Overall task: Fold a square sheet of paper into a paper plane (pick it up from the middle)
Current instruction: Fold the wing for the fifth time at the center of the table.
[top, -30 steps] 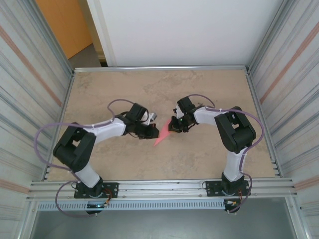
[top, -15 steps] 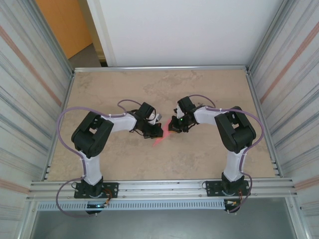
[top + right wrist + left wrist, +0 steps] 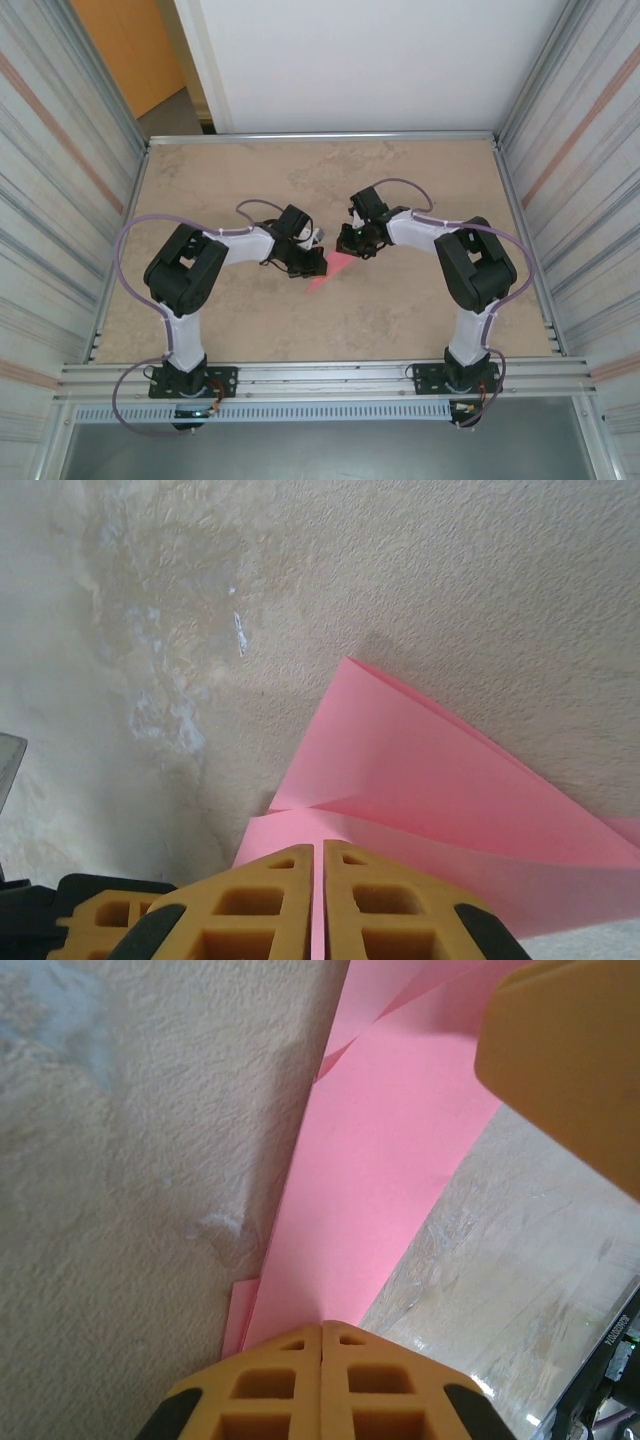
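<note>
Left arm's doubled up at the elbow and reaching in toward mid-table, with the left gripper [image 3: 312, 262] clamped tight on the left edge of the folded pink paper [image 3: 328, 275]. Right arm hooks in from the other side, its right gripper [image 3: 350, 243] slightly open at the paper's far end. So the creased sheet sits between the two, low over the table [image 3: 420, 320].

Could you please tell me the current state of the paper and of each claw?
pink paper sheet: folded into layered flaps, pinched by the left claw.
left claw: shut on the pink paper sheet.
right claw: slightly open at the pink paper sheet.
</note>
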{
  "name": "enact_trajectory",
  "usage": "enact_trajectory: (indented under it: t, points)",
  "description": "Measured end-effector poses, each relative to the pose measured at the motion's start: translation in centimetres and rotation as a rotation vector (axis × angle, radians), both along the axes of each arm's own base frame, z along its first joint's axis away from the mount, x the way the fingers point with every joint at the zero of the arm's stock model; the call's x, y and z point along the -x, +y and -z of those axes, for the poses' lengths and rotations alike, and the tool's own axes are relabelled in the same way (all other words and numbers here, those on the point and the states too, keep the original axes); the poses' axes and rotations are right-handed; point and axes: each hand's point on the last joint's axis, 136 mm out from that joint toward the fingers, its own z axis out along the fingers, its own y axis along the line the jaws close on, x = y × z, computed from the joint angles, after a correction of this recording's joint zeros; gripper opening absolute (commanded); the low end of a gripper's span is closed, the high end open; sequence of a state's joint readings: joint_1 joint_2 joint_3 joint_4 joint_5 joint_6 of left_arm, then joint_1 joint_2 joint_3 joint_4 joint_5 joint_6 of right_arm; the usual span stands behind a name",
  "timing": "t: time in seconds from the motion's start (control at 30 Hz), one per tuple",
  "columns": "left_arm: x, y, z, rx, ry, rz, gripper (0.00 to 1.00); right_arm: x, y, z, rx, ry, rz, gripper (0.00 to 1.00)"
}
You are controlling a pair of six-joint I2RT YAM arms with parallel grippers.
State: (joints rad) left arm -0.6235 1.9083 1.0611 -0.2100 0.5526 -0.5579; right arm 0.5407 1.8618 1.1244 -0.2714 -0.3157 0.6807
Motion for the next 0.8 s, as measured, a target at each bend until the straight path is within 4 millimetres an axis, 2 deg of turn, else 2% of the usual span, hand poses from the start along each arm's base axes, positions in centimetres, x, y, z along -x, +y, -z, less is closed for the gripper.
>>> enact_trajectory:
  t: [0.33,0.4,0.63,0.8]
  points:
    - [0.0,0.0,0.1,0.002,0.013,-0.008,0.00,1.8,2.4,1.2,-0.005,0.022,-0.008,0.11]
    - [0.0,0.0,0.1,0.001,0.017,-0.013,0.00,1.8,1.9,1.9,-0.004,0.029,0.008,0.10]
    - [-0.1,-0.2,0.3,0.032,0.017,-0.032,0.00,1.4,0.6,2.1,-0.107,0.014,0.036,0.11]
    - [-0.2,-0.3,0.3,0.065,0.002,-0.044,0.00,-0.1,-2.2,2.0,-0.173,-0.031,0.085,0.12]
